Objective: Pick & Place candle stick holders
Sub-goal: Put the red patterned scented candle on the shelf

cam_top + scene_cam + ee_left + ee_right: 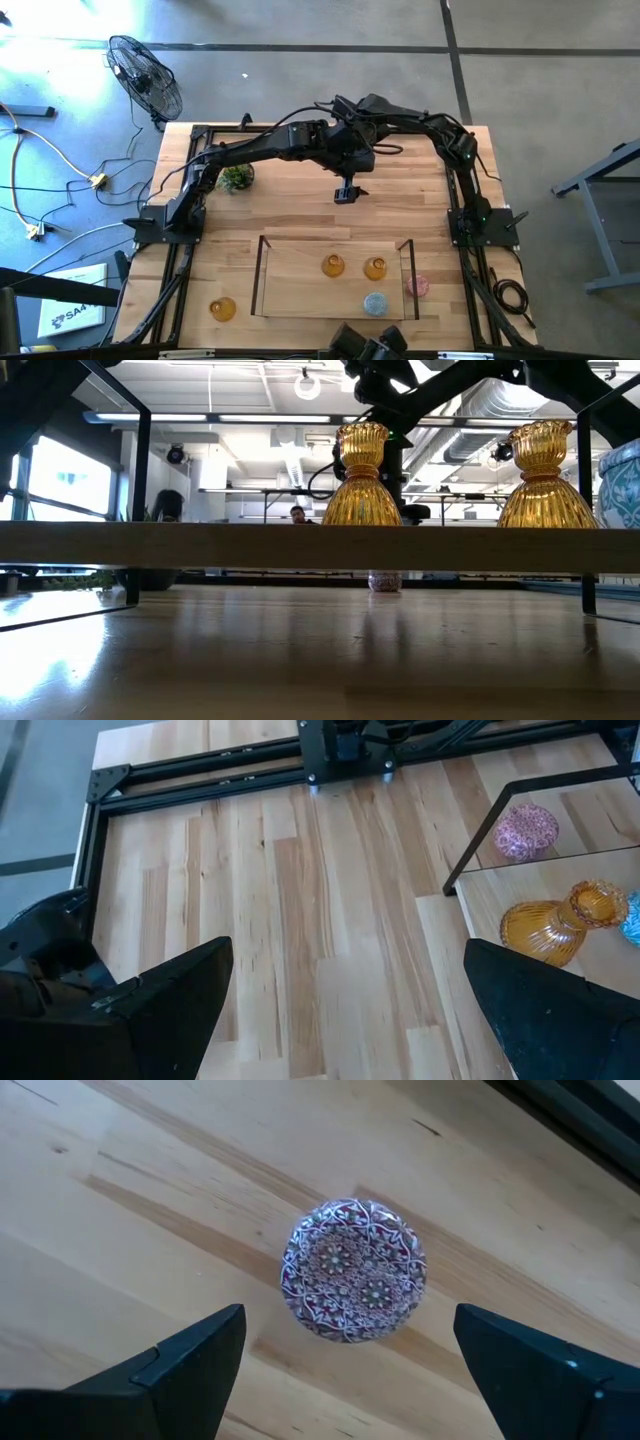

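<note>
On the wooden table [300, 215], the right hand [340, 1355] hangs wide over a mauve holder [353, 1270], patterned only in its wrist view.

Two amber holders [362, 478] [541, 477] on a wooden shelf [200, 545], small mauve holder [384, 581] beyond.

3 amber holders [333, 265], 3 pale holders [375, 303].

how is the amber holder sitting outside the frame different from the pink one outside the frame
The amber holder stands off the black frame's left side; the pink holder sits just off its right side. The amber one is orange; the pink one is pale, and low and round in the left wrist view. Both rest on the table, ungripped.
</note>
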`<state>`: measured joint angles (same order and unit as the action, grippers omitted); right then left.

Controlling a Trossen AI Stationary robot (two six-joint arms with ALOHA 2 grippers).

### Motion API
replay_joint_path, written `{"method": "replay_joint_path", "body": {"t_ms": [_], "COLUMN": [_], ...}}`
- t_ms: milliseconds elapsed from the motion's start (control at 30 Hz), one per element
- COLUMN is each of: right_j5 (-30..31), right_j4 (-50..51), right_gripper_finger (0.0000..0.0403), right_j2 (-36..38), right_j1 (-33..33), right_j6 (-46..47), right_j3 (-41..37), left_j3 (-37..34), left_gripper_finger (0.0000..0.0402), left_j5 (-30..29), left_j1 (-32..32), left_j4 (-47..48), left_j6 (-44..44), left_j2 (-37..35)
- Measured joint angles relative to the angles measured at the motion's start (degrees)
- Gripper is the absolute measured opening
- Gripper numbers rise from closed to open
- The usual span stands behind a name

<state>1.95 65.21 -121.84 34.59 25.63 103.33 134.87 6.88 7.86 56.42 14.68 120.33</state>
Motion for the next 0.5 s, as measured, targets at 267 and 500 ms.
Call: {"method": "replay_joint_path", "body": {"t_ms": [267,500], "right_j5": [-1.7,-1.5], "right_j4": [-3.7,-6.3], "right_gripper_finger": [0.0353,0.0353], "right_j2": [0.0,0.0], "right_j1": [0.5,1.1], "right_j6": [0.9,0.5], "right_j3": [-3.0,-5.3], "left_j3": [0.0,0.0], "left_gripper_finger": [0.0390,0.0390], "left_j5": [0.0,0.0], "left_j1": [0.0,0.0], "left_j4": [0.0,0.0], "left_j6": [0.0,0.0], "left_j2": [0.0,0.0]}}
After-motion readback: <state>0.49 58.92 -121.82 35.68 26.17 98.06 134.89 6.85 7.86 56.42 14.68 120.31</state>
